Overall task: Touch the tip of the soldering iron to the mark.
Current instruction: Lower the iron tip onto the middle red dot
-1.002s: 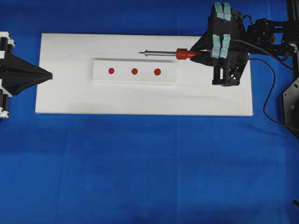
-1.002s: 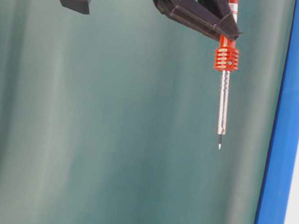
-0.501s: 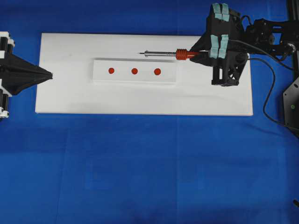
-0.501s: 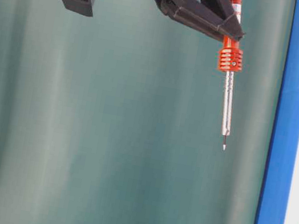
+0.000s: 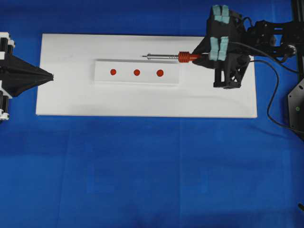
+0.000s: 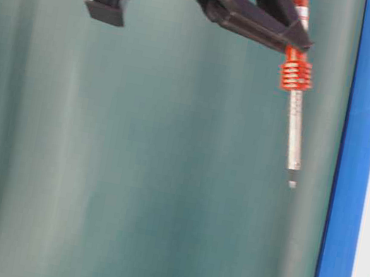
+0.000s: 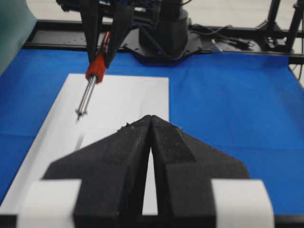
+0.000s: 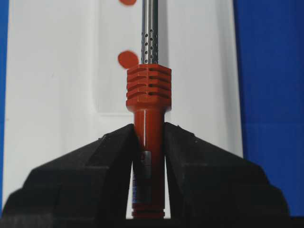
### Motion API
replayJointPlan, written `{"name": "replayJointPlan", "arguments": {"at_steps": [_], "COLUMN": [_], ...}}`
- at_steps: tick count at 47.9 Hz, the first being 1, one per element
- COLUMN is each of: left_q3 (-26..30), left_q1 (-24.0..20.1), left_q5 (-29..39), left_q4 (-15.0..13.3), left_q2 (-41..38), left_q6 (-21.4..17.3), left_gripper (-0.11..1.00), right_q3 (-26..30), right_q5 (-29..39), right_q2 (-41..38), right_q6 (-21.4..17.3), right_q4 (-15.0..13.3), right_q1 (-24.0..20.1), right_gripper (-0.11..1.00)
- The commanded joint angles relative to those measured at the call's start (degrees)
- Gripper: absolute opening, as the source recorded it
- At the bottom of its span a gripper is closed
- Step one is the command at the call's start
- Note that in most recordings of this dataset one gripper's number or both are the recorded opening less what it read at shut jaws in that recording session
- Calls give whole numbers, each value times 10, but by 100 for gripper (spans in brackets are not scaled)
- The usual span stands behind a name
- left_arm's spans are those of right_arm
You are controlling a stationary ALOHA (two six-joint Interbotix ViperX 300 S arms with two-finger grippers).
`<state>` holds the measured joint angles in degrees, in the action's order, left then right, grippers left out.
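soldering iron [image 5: 173, 56] first: it is clamped by its red handle between the jaws of the right gripper [image 5: 203, 53], which are closed tight on it, as the right wrist view shows plainly. the silver shaft juts out past the ribbed collar, with its tip beside the far edge of the raised white strip [image 5: 137, 80], not over it.

taking that strip as the landmark: three red marks [image 5: 137, 72] sit in a row along it, the white board [image 5: 71, 102] lies under it, and the blue cloth [image 5: 142, 171] surrounds the board. the iron hangs clear above the board on the strip's far side, its point roughly level with the gap between the middle and right-hand marks.

compared with a second ago, the table-level view shows the iron closer to the board surface and the shaft tilted more toward it, with some motion blur at the tip; from overhead the gripper has edged slightly toward the strip. i read this as the descent starting, but the tip still needs to come sideways onto a mark.

the left gripper [image 7: 149, 126] waits off the strip's left end, fingers pressed together, holding nothing.
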<state>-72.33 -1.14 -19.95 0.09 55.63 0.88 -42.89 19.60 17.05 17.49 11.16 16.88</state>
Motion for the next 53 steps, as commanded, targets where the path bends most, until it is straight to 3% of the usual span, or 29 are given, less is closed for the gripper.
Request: {"name": "replayJointPlan", "arguments": {"at_steps": [1, 28, 53], "left_q3": [6, 5, 5], "left_q1": [1, 1, 1], "left_q5": [-5, -5, -5], "left_q4": [1, 0, 0], "left_q2": [-4, -4, -4], "left_q6": [0, -1, -1], "left_gripper": [0, 0, 0], "right_q3": [11, 24, 28], "right_q5": [-4, -53, -51], "right_q2": [-10, -113, -133], "right_q6": [0, 1, 1], "right_q4": [0, 2, 2], "right_q1": [-4, -23, -23], "right_gripper": [6, 6, 6]}}
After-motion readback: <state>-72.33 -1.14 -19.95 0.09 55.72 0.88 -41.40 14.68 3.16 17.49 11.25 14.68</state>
